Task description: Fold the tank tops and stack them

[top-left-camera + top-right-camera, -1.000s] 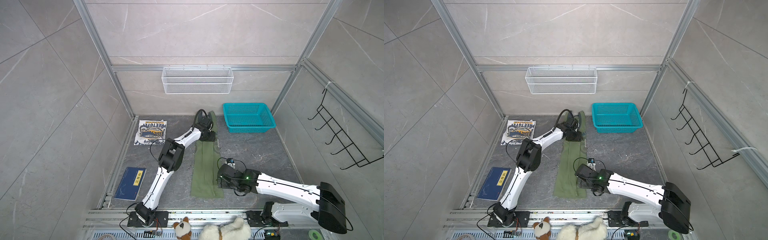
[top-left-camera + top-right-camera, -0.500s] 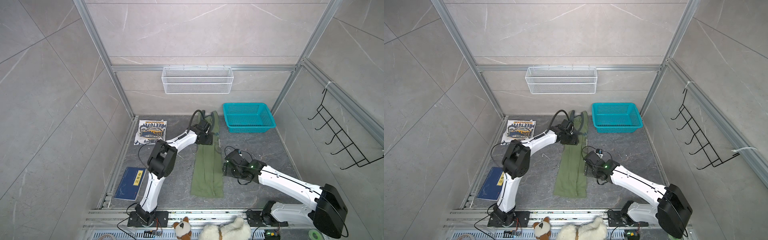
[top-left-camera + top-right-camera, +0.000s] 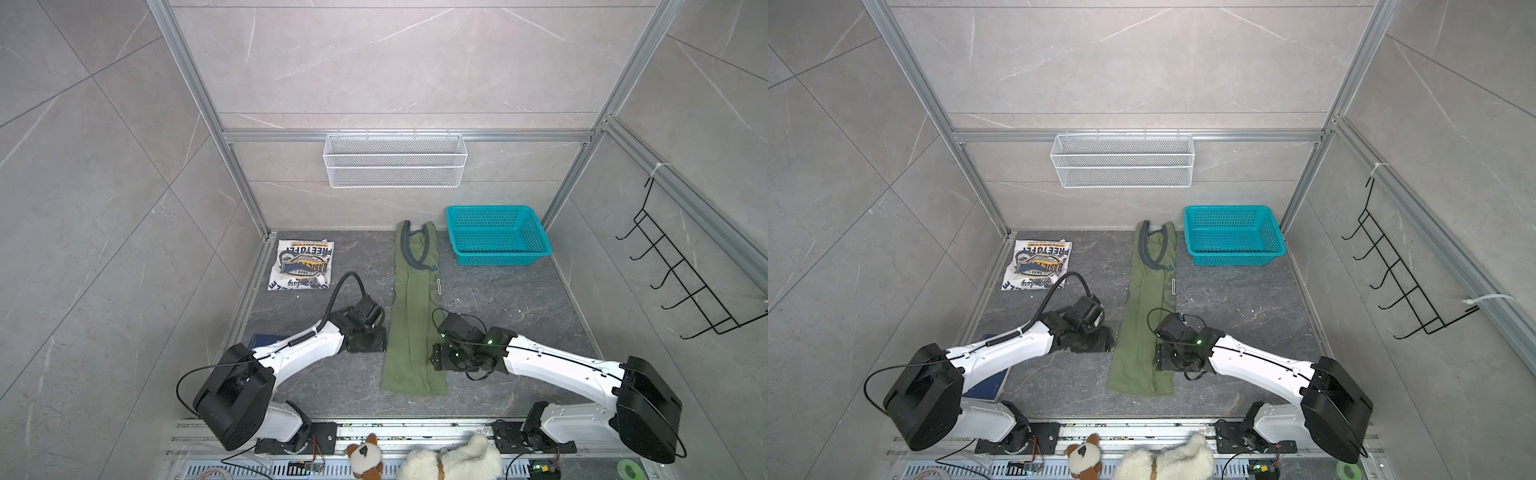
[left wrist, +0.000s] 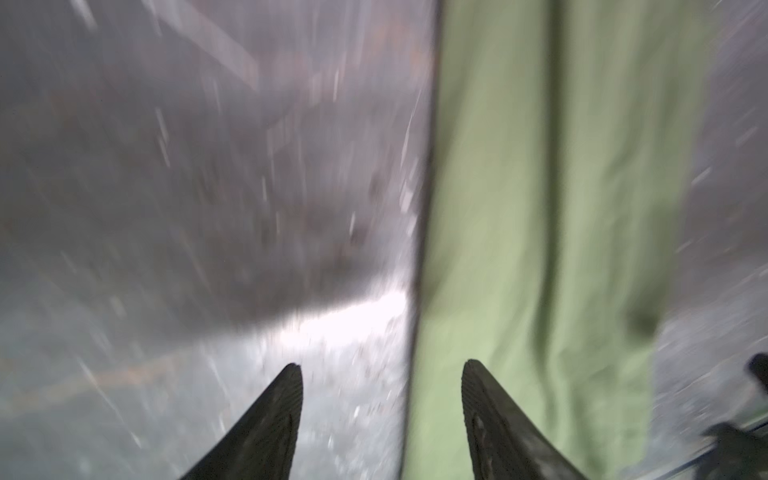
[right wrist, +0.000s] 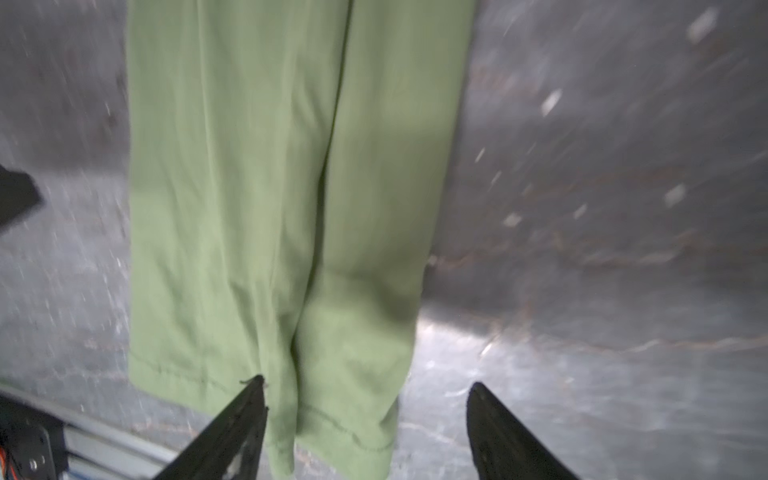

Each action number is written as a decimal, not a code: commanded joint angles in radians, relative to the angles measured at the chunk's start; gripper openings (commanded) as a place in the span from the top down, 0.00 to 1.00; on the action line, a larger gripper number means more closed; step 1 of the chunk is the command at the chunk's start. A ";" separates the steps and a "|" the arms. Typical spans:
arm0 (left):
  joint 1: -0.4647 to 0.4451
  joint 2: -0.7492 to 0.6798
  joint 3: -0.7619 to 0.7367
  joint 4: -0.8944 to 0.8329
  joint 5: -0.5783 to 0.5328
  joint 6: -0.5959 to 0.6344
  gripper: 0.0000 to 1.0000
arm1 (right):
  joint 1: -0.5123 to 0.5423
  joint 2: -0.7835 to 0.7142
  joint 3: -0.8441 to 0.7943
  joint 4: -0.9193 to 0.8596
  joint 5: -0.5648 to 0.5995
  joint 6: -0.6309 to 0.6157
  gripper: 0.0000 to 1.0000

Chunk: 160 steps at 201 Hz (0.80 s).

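Change since a second ago: left gripper (image 3: 372, 343) has left the neck end of the green top (image 3: 411, 316) and come back along its long edge to about mid-length. The right gripper (image 3: 435, 359) is again beside the lower part of the opposite long edge, where it was a second ago.
Green top: it lies flat on the dark table (image 3: 519, 299), folded into a long narrow strip, with the grey-trimmed neck end far from my arms' bases and the hem near them.
Left gripper: I see its fingers (image 4: 282, 407) spread well apart with nothing between them. One sits over bare table, the other over the green top's edge.
Right gripper: its fingers (image 5: 245, 415) are also wide apart and grip nothing. They straddle the green top's hem corner on that side.
Contact: both wrist views are blurred, so I cannot tell whether either gripper touches the cloth.
White top (image 3: 302, 264): folded square, print up, well apart from the green top on the left arm's side, level with its neck end.
Basket (image 3: 498, 258): teal, just beside the green top's neck end, on the right arm's side.
Plush toys (image 3: 453, 459): past the green top's hem, on the rail.
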 commanded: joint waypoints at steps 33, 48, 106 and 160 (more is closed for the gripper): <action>-0.162 -0.096 -0.119 0.066 0.026 -0.215 0.37 | 0.019 -0.049 -0.167 0.169 -0.153 0.126 0.15; -0.182 -0.090 -0.139 0.110 0.043 -0.242 0.37 | 0.040 -0.050 -0.168 0.192 -0.166 0.128 0.08; -0.221 -0.029 -0.154 0.163 0.042 -0.279 0.41 | 0.073 -0.072 -0.155 0.199 -0.102 0.141 0.02; -0.273 0.032 -0.131 0.162 0.027 -0.307 0.53 | 0.105 0.070 -0.056 0.096 -0.006 0.130 0.09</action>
